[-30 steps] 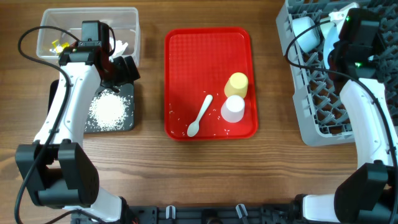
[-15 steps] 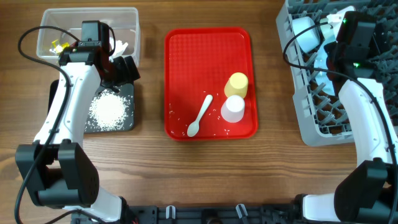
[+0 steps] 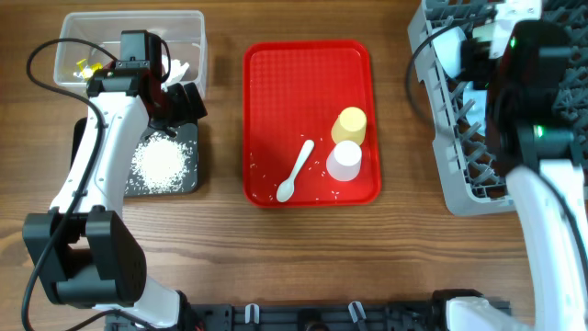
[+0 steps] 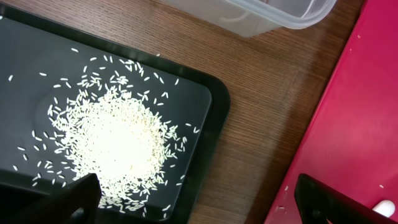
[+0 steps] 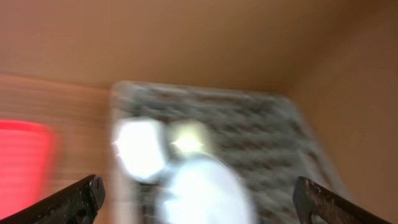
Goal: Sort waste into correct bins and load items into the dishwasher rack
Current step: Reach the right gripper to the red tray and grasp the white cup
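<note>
Rice (image 4: 112,140) lies below the spread, empty left gripper (image 4: 196,191), near the left edge. Right gripper (image 5: 198,191), fingers apart, hangs over the far-right rack (image 5: 267,134)

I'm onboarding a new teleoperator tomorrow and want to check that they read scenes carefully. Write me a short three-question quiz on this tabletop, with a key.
1. True or false: the white spoon lies on the red tray.
2. Fill in: on that tray, the yellow cup stands right beside a ____ cup.
3. Where does the rice pile sit?
A. on the red tray
B. on the black tray
C. inside the yellow cup

Key: 1 true. 2 white: the white cup is the one next to it. 3 B.
</note>
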Controlling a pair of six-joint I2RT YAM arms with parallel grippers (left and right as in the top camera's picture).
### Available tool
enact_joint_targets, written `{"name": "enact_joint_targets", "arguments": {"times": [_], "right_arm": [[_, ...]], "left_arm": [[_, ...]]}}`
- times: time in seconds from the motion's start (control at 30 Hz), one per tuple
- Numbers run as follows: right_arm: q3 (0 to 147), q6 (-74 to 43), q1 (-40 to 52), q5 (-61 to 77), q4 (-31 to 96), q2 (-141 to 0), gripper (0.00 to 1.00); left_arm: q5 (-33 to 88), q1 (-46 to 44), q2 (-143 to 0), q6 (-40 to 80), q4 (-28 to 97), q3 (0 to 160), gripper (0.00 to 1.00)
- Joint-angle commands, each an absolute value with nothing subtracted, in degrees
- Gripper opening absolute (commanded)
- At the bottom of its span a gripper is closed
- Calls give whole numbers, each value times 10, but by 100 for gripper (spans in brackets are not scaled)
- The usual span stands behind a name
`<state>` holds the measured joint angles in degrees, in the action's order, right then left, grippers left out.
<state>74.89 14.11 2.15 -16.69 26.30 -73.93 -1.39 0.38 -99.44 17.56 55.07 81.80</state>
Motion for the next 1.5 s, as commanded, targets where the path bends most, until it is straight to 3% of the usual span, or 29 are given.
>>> {"name": "enact_joint_targets", "arguments": {"times": [0.0, 0.23, 0.33, 0.47, 0.83, 1.03, 1.2, 1.47], "right_arm": [[760, 23, 71, 29, 320, -716, 100], [780, -84, 164, 58, 429, -797, 100], [866, -107, 166, 121, 526, -862, 100], [942, -101, 186, 101, 629, -955, 100], [941, -142, 198, 73, 626, -1110, 100], [912, -193, 248, 40, 618, -1131, 86], [848, -272, 298, -41, 587, -1131, 85], [809, -276, 292, -38, 564, -1131, 85]], "left_arm": [[-9, 5, -1000, 185, 549, 816, 100], [-9, 5, -1000, 185, 549, 816, 100], [-9, 5, -1000, 185, 549, 816, 100], [-9, 5, -1000, 185, 549, 816, 100], [-9, 5, -1000, 185, 549, 816, 100], [-9, 5, -1000, 185, 549, 816, 100], [-9, 5, -1000, 185, 549, 816, 100], [-9, 5, -1000, 185, 549, 816, 100]]}}
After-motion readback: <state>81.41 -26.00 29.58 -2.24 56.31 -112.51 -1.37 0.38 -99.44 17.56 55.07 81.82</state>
